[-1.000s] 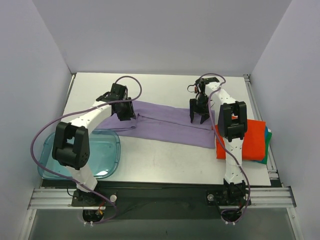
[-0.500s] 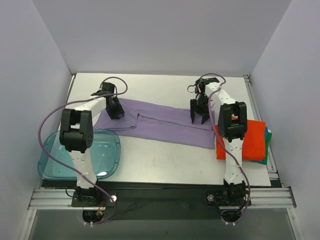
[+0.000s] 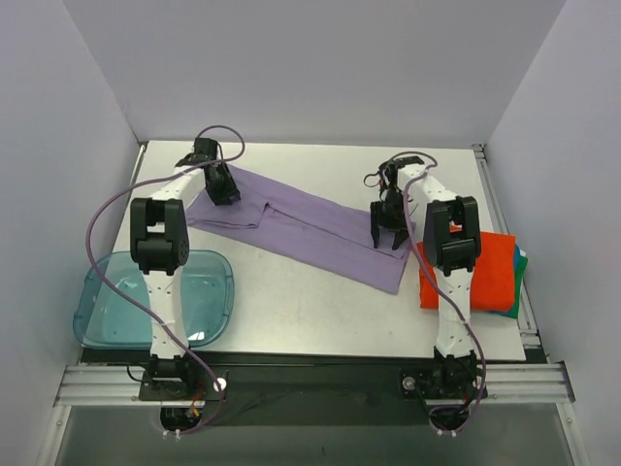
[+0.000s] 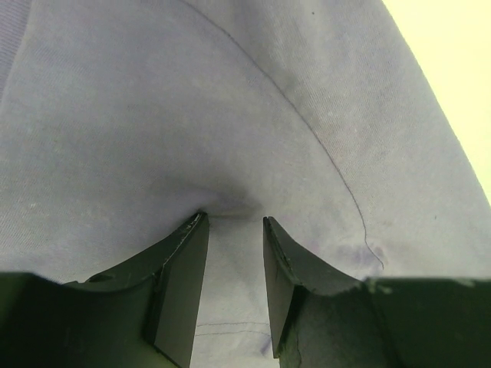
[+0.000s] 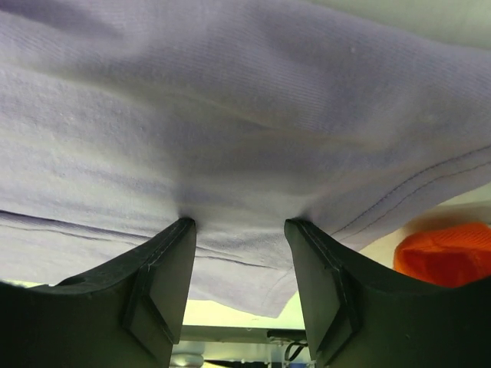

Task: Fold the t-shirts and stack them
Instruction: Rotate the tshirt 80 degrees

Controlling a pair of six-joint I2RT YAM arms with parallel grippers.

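The lavender t-shirt [image 3: 310,228] lies as a long folded strip slanting across the table, its left end farther back. My left gripper [image 3: 221,189] is at that left end, its jaws narrowly apart and pressing on the lavender cloth [image 4: 230,115]. My right gripper [image 3: 391,231] is at the strip's right end, open, with both fingertips [image 5: 180,230] pressed down on the cloth [image 5: 245,115]. The orange-red t-shirt [image 3: 490,272] lies folded at the right edge, and it also shows in the right wrist view [image 5: 449,253]. The green-teal t-shirt [image 3: 521,264] shows only as an edge under it.
A translucent blue plastic tray [image 3: 102,306] sits at the near left corner of the table, beside the left arm's base. Grey walls close in the table on the left, back and right.
My left gripper has moved back and to the left, dragging the lavender shirt's left end with it, so the strip now slants. My right gripper has barely moved.
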